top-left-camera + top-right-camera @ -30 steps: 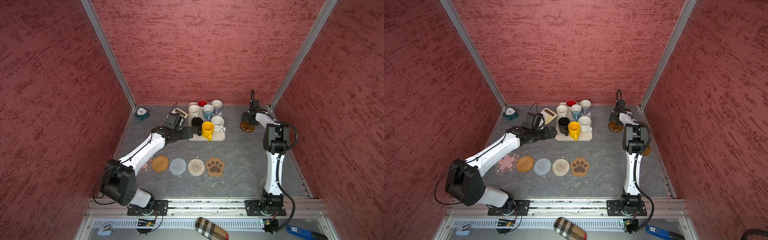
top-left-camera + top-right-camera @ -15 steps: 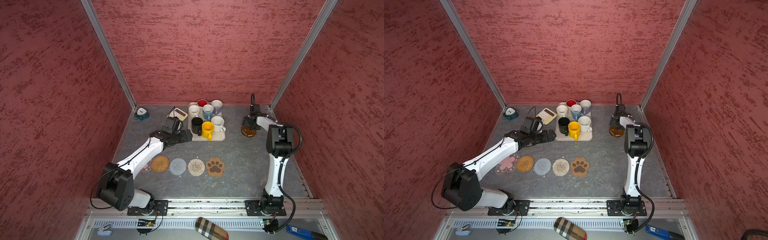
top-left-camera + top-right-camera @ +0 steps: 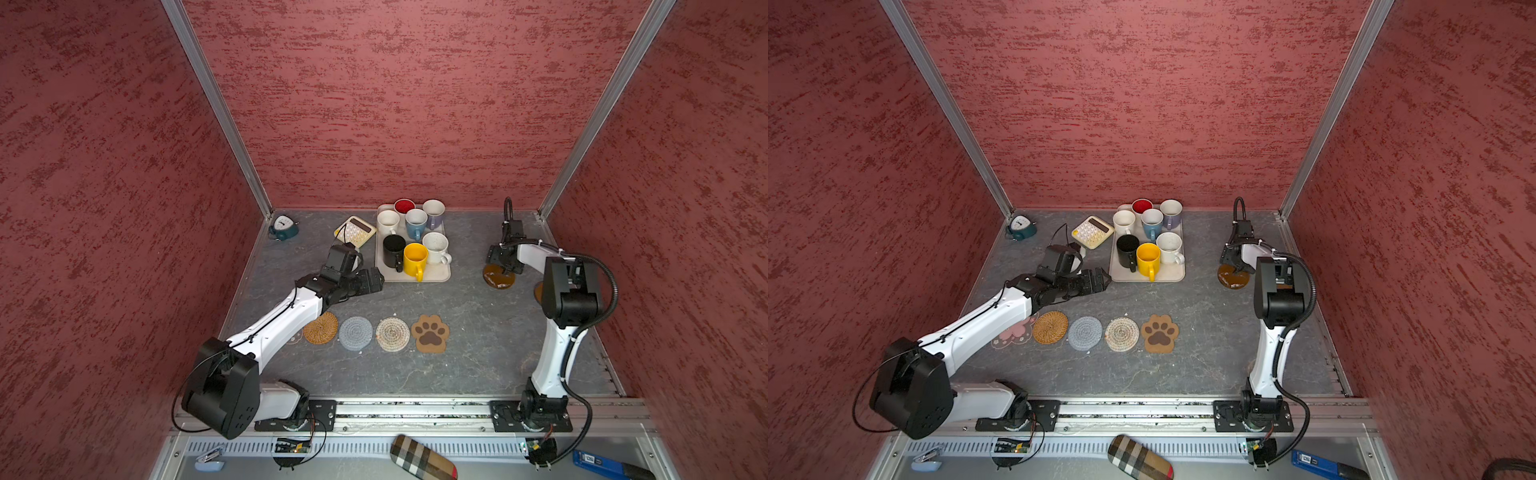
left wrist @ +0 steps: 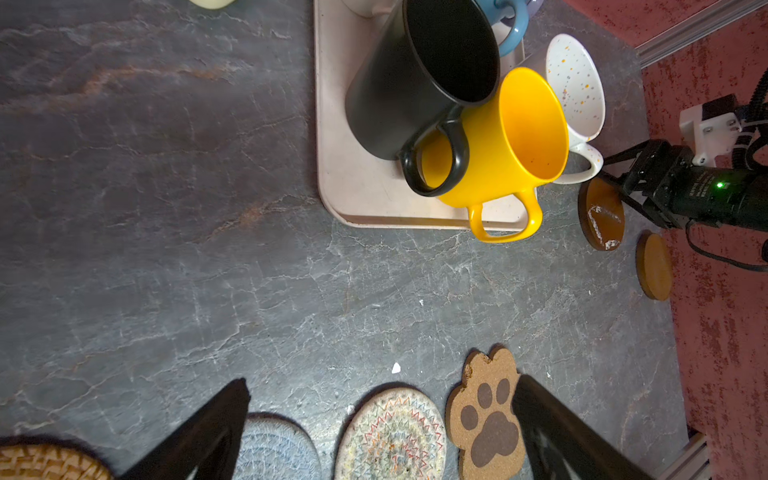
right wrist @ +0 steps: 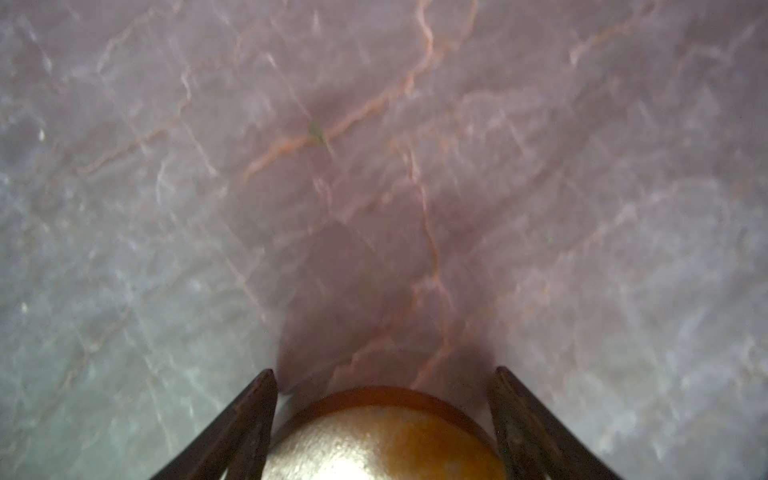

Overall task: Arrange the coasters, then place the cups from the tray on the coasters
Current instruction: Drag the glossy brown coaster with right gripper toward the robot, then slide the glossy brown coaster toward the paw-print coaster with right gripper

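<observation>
Seven cups stand on the beige tray (image 3: pixel 437 276), among them a black cup (image 3: pixel 393 250) and a yellow cup (image 3: pixel 414 257) at its front. Woven tan (image 3: pixel 321 327), grey (image 3: pixel 355 333), beige (image 3: pixel 392 333) and paw-print (image 3: pixel 430 333) coasters lie in a row; the pink flower coaster (image 3: pixel 1013 332) lies half under the left arm. My left gripper (image 4: pixel 382 380) is open and empty, above the table off the tray's front left corner. My right gripper (image 3: pixel 503 266) is shut on a glossy brown disc (image 5: pixel 386 436), right of the tray. A second disc (image 4: pixel 654 266) lies beside the right arm.
A yellow calculator (image 3: pixel 354 231) lies left of the tray and a teal clock (image 3: pixel 283 226) stands in the back left corner. Red walls close in on three sides. A plaid case (image 3: pixel 423 457) lies in front of the base rail.
The right gripper and the brown disc have moved together toward the front. The left gripper has drawn back from the black cup, away from the tray.
</observation>
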{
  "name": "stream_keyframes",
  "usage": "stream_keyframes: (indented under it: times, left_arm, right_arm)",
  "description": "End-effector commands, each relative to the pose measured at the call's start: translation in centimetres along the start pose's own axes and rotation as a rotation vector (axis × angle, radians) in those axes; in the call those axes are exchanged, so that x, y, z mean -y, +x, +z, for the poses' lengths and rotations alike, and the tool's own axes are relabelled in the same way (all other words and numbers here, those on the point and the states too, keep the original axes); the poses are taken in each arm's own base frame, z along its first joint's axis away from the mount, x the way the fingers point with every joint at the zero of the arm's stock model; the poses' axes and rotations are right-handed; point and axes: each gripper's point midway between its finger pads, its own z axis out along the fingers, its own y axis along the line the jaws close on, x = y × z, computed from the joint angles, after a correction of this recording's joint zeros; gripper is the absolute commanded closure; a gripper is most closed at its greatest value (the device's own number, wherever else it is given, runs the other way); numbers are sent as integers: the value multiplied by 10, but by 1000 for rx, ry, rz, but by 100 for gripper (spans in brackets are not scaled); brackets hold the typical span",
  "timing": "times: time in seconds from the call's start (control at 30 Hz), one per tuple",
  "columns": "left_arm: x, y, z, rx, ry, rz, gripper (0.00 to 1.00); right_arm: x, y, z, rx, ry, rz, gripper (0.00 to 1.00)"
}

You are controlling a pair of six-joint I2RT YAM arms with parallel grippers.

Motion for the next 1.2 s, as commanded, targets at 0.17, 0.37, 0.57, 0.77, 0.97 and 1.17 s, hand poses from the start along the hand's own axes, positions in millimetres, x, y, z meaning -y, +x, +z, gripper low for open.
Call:
stream_keyframes:
  times: [0.17, 0.37, 0.57, 0.77, 0.97, 1.17]
  left_arm:
    - [11, 3, 2, 27, 51, 9, 0]
    - [12, 7, 5, 30, 62, 13, 1]
    - [13, 15, 11, 22, 73, 17, 1]
    - [11, 21, 15, 16, 75, 13, 1]
    - [8, 25, 15, 10, 68, 16, 1]
    - [5, 28, 15, 11, 66, 11, 0]
  right_arm:
    - [-9, 62, -17, -105, -41, 46, 20]
    - [-12, 92, -35, -135, -75, 82, 19]
    - [-19, 111, -53, -141, -124, 80, 18]
    - [-26, 128, -66, -145, -125, 37, 19]
    - [-36, 147, -75, -157, -153, 19, 19]
    - [-45, 164, -83, -176, -173, -21, 19]
